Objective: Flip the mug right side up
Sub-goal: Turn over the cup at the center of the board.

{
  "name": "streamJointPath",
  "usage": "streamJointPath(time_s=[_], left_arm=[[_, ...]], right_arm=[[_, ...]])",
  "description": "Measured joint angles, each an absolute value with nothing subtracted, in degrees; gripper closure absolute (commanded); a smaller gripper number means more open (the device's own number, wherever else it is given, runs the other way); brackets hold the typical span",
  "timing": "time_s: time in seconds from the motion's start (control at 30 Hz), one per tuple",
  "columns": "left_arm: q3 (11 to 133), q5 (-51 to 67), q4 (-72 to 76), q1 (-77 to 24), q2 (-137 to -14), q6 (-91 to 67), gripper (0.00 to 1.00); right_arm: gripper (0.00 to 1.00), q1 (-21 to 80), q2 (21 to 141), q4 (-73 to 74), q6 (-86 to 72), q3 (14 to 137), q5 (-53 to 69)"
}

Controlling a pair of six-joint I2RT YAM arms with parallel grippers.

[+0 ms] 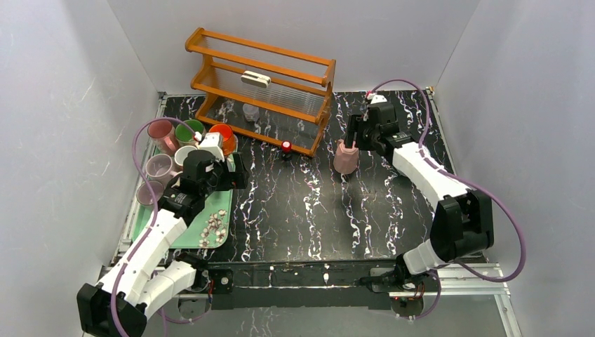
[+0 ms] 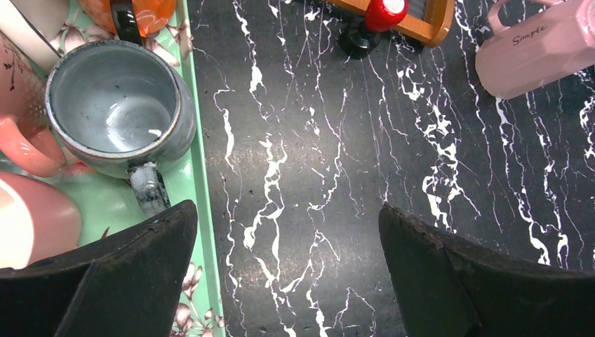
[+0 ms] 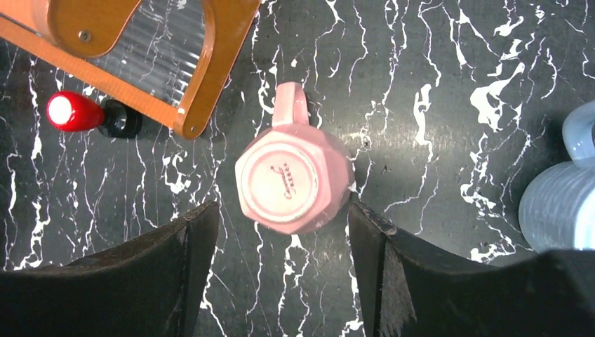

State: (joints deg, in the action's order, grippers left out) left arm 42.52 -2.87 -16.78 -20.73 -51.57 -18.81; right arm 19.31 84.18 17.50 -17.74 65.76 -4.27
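Note:
A pink mug stands upside down on the black marbled table, its base up, also in the right wrist view with its handle pointing away. It shows at the top right of the left wrist view. My right gripper hovers just above the mug, open, fingers either side and not touching it. My left gripper is open and empty over the table beside the green tray.
The green tray at the left holds several mugs, among them a grey one and an orange one. A wooden rack stands at the back. A red-capped object lies by the rack. A pale blue item sits right of the mug.

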Motion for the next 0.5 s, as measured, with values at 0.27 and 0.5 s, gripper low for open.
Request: streamJointPath(time_s=[0.27, 0.5], left_arm=[[42.5, -2.9, -16.3, -20.7, -49.6, -18.5, 0.02], [42.5, -2.9, -16.3, -20.7, -49.6, -18.4, 0.02]], right_arm=[[0.32, 19.3, 89.6, 15.7, -16.0, 68.4, -3.7], [0.32, 19.3, 93.2, 15.3, -13.8, 70.0, -3.7]])
